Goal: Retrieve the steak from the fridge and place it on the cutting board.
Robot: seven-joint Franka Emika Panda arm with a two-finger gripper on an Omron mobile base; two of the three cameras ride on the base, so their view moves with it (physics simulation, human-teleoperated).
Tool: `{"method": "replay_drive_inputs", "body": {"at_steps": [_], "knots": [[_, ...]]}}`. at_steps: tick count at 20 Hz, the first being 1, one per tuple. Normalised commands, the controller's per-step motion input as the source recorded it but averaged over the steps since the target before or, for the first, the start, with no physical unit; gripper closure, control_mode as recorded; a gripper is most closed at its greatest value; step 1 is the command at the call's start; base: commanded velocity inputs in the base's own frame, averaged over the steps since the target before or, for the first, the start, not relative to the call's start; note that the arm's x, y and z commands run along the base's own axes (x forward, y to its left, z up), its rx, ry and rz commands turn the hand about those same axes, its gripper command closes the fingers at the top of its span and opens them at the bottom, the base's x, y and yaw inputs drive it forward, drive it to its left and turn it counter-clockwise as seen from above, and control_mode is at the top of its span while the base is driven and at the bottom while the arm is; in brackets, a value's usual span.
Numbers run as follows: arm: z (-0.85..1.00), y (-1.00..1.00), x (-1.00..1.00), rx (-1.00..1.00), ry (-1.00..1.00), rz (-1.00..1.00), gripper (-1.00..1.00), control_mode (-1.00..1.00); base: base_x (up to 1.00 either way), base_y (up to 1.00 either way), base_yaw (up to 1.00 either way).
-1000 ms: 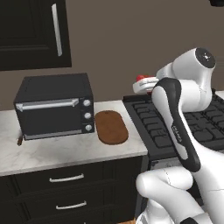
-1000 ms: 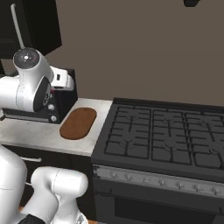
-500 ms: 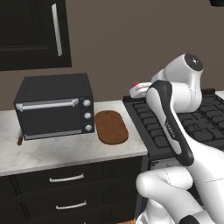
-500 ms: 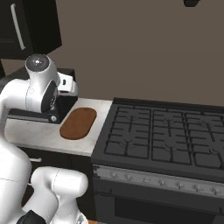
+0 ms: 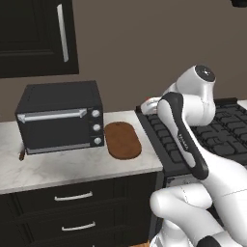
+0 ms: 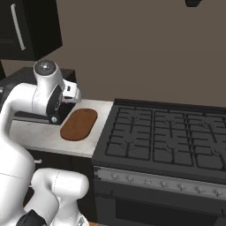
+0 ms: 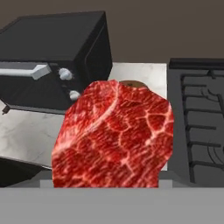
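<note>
Holding the steak [image 7: 114, 135] in your claw [image 6: 72, 93], you had fetched it; the board [image 5: 122, 140], mid-surface, was bare.

The board [image 5: 123, 140] lies bare on the counter [image 5: 62, 169], open from above. The toaster oven [image 5: 60, 117] crowds its left edge; the stove [image 6: 163, 137] flanks its right, low and flat.
</note>
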Motion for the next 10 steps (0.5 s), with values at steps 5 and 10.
{"method": "replay_drive_inputs", "body": {"at_steps": [5, 10], "knots": [[-0.29, 0.05, 0.14, 0.0, 0.06, 0.0, 1.0, -1.0, 0.0, 0.0, 0.0], [-0.31, 0.12, 0.17, 0.0, 0.06, 0.0, 1.0, -1.0, 0.0, 0.0, 0.0]]}}
